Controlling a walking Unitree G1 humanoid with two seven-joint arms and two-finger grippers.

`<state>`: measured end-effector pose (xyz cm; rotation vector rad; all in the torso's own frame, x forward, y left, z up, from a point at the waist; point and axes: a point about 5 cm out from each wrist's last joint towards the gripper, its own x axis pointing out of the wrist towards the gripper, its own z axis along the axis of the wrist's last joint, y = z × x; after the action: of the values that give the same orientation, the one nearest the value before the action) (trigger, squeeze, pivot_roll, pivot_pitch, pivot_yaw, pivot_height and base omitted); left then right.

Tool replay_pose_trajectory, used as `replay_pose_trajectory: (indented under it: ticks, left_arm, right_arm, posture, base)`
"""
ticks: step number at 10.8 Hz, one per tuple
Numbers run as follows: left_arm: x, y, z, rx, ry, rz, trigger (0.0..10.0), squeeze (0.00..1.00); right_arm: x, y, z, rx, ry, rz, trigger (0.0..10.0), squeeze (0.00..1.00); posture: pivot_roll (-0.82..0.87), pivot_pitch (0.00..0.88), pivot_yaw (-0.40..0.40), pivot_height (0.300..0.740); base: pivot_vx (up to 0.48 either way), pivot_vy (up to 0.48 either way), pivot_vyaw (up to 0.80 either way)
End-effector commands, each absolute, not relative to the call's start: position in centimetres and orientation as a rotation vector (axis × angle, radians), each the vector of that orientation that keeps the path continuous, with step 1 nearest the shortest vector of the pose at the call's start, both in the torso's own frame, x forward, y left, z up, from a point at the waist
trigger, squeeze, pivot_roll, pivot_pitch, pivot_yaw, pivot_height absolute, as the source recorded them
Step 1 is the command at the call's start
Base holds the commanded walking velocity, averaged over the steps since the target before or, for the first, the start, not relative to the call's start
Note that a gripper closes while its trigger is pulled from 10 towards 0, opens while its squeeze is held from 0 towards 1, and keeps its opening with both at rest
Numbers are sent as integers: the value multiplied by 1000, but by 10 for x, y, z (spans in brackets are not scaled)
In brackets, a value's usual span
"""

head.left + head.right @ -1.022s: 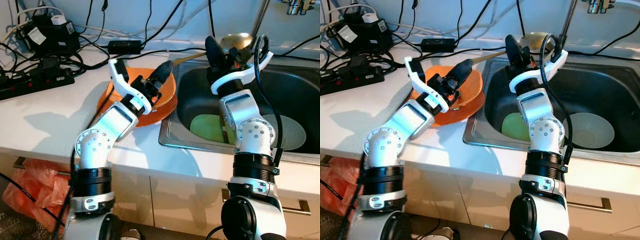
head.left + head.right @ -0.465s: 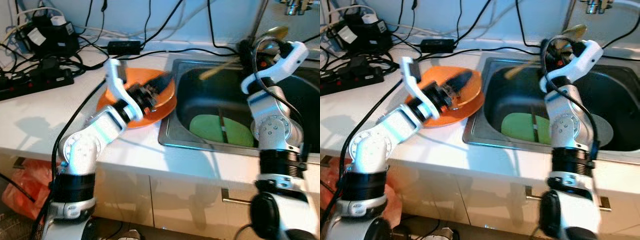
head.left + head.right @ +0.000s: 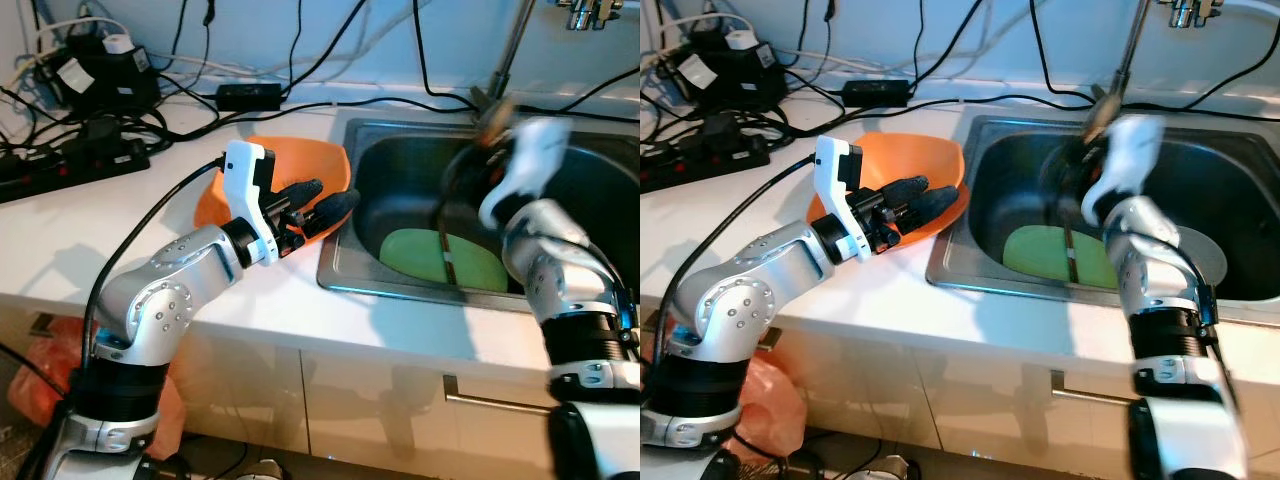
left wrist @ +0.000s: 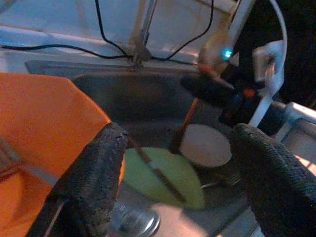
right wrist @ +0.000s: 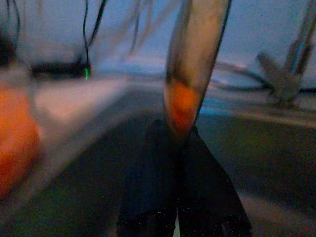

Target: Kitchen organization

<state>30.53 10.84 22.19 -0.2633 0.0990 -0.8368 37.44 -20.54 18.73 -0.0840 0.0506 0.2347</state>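
Stacked orange dishes [image 3: 300, 165] sit on the white counter beside the steel sink [image 3: 345, 270]. My left gripper [image 3: 325, 198] hovers open over their near right rim, with nothing between its fingers [image 4: 94, 182]. My right gripper [image 5: 177, 143], blurred over the sink, is shut on the brown handle of a metal ladle [image 4: 217, 47]. In the basin lie a green plate [image 3: 415, 255] with a dark utensil [image 3: 447, 262] across it and a white plate [image 4: 205, 145] beside it.
Power strips [image 3: 70, 165], adapters and many black cables [image 3: 250, 95] crowd the back left of the counter. The faucet pipe [image 3: 505, 50] rises behind the sink. An orange bag [image 3: 30, 375] hangs low at the left, under the counter edge.
My right gripper has swung with the ladle from the sink's back left edge rightward and down over the basin. My left gripper has drawn back from over the orange dishes to their near rim.
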Motion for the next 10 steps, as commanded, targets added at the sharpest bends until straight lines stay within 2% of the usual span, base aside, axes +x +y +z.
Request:
replay_pose_trajectory:
  ticks: [1,2,3,4,8,9,10]
  left_arm:
    - [301,111,224,-212,88,-855,10000,1000]
    - [299,114,223,-177,90,-851,10000,1000]
    - [299,116,223,-163,90,-846,10000,1000]
    - [296,120,223,-150,93,-838,10000,1000]
    - [291,127,221,-70,119,-860,10000,1000]
    - [291,127,220,-52,124,-866,10000,290]
    - [291,127,219,-32,128,-868,10000,0]
  right_arm:
    - [375,-213,177,-174,111,236,0,0]
    - [377,-218,176,-235,137,245,0,0]
    - [377,-220,175,-279,150,250,3020,0]
    - [379,-224,171,-395,189,275,10000,0]
    - [385,-215,163,-563,262,383,10000,0]
    - [386,-212,161,-571,267,395,10000,0]
    - [388,-206,160,-572,269,424,10000,1000]
  posture:
    - [211,45,73,740]
    - [216,46,73,740]
    - [218,47,74,740]
    - [226,49,75,740]
    - [236,50,79,740]
    - [235,52,77,740]
    - [235,53,75,740]
  base:
    - [0,0,0]
    - [0,0,0]
    - [0,0,0]
    - [0,0,0]
    - [0,0,0]
    - [0,0,0]
    - [0,0,0]
